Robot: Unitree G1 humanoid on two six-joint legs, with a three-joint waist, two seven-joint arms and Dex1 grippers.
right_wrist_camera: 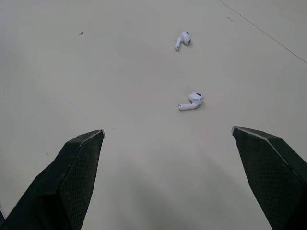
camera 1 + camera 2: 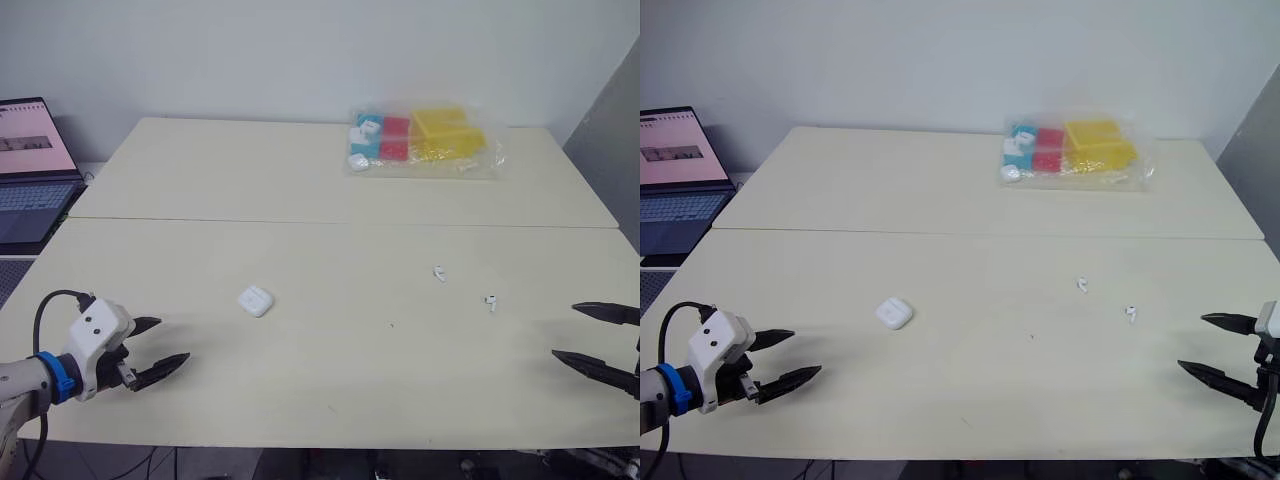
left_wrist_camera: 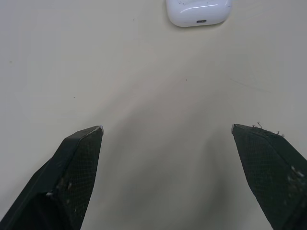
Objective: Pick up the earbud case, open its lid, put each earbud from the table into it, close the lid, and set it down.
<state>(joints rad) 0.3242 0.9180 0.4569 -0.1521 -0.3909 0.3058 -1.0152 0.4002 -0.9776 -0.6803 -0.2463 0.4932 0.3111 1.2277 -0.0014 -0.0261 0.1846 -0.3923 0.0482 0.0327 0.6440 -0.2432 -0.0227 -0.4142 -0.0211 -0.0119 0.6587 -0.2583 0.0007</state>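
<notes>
1. White and shut, the earbud case (image 2: 256,300) is lying on the table (image 2: 250,180); your left gripper (image 2: 173,340) is hovering near it, wide open and empty.
2. You are, I judge, starting the pickup: be closing squarely across its flat sides.
3. Well right of the case, one earbud (image 2: 439,273) and the other earbud (image 2: 490,302) are lying; your right gripper (image 2: 565,330), also wide, is hovering further right.

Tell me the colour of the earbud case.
White; the earbud case shows best in the left wrist view.
</notes>
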